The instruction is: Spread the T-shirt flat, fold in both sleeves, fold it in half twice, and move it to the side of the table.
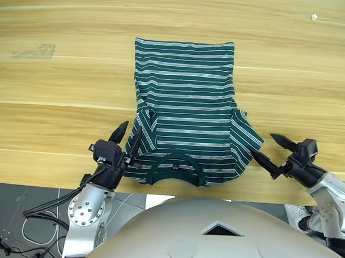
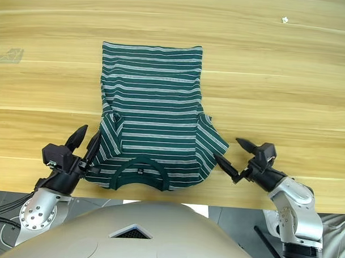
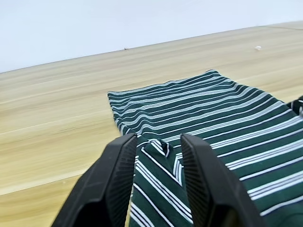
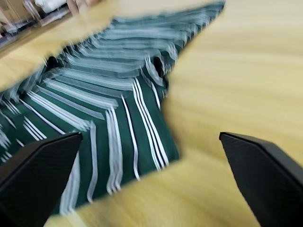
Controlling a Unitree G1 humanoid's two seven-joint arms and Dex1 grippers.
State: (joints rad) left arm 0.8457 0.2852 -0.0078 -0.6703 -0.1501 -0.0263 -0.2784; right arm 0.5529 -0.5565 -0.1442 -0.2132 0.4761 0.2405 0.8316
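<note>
The T-shirt [image 1: 185, 101] lies on the counter [image 1: 60, 102], collar toward me, long axis running away. My right hand [image 1: 262, 143], fingers wide apart, sits just beside its outspread right sleeve [image 1: 244, 134]. My left hand [image 1: 131, 129], narrower but parted, sits at its left shoulder.

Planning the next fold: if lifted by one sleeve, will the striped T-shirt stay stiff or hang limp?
Probably limp: the T-shirt shows soft creases near its sleeves. Likely light, being thin cloth lying flat. Pushed, it may bunch rather than slide on the table.
</note>
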